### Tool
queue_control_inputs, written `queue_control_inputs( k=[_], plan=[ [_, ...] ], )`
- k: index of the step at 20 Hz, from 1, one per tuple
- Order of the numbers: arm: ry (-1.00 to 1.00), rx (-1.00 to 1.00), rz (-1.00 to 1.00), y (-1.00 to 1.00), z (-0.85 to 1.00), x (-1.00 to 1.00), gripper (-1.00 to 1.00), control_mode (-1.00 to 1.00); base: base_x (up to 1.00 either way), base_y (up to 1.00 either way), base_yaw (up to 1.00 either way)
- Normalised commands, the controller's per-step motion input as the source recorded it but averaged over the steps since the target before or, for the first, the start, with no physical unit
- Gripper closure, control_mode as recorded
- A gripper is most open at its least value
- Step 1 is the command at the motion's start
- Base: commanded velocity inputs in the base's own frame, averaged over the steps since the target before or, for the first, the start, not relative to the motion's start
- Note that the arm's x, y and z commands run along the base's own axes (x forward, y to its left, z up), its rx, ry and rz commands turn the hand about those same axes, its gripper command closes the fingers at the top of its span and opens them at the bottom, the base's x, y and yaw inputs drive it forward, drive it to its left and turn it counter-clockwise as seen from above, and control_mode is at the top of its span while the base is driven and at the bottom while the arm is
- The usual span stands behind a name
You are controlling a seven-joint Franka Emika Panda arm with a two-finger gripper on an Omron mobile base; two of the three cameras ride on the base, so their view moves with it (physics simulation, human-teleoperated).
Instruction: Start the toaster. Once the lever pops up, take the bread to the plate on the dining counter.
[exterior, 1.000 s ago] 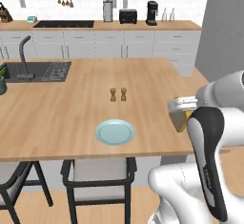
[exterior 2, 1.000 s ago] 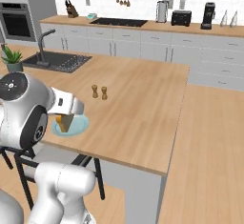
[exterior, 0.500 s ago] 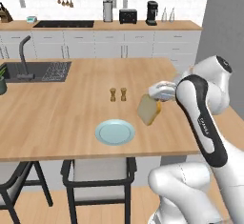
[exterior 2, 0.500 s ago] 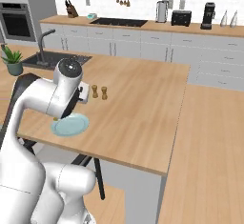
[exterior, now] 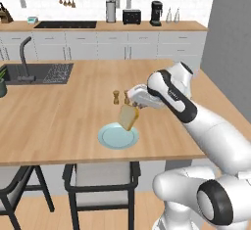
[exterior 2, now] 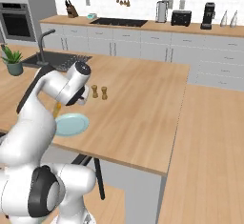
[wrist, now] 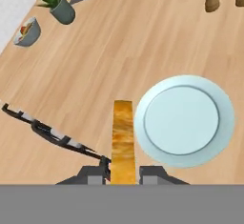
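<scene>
Jaws pinched on the squarish tan slice of bread (exterior: 128, 117) with the darker crust edge — the hand view has the two dark finger tips (wrist: 98, 173) flanking the slice (wrist: 123, 142), which sits edge-on between them. Gripper (exterior: 131, 105) on the white arm hangs over the broad light-wood dining counter (exterior: 59, 121), slice dangling below it, tilted.

Bread is held in the air above the round pale blue-green plate (exterior: 117, 137). In the left base view it overlaps the plate's far rim; whether it touches the plate, can't tell. In the hand view the slice runs just beside the plate's (wrist: 184, 120) edge, over bare wood. In the right base view the plate (exterior 2: 71, 124) lies near the counter's front edge, partly behind the arm, with a sliver of bread (exterior 2: 57, 108) showing under the wrist.

Two small brown wooden shakers (exterior: 116, 97) stand upright side by side just behind the plate; the gripper sits right in front of the second one. Also in the right base view (exterior 2: 99, 92).

Black boxy toaster (exterior: 131, 16) is on the back worktop, well apart from everything, between a silver kettle (exterior: 111, 11) and the taller black coffee machine (exterior: 156, 13). Sink with the dark faucet (exterior: 24, 57) is set into the counter's far left part. Small green potted plant (wrist: 57, 2) and a pale bowl (wrist: 26, 32) sit near the sink end. Dark-framed stool (exterior: 101, 180) is tucked under the front edge below the plate.
</scene>
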Motion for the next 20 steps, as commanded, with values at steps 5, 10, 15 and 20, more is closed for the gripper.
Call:
queue_control_inputs(
  k=[5, 10, 15, 20],
  plan=[
    [0.09, 0.0, 0.0, 0.53, -0.6, 0.98, 1.0, -1.0, 0.0, 0.0, 0.0],
    [0.08, 0.0, 0.0, 0.2, -0.47, 0.49, 1.0, -1.0, 0.0, 0.0, 0.0],
    [0.04, 0.0, 0.0, 0.0, -0.19, -0.03, 1.0, -1.0, 0.0, 0.0, 0.0],
    [0.01, 0.0, 0.0, 0.02, -0.29, 0.0, 1.0, -1.0, 0.0, 0.0, 0.0]
  ],
)
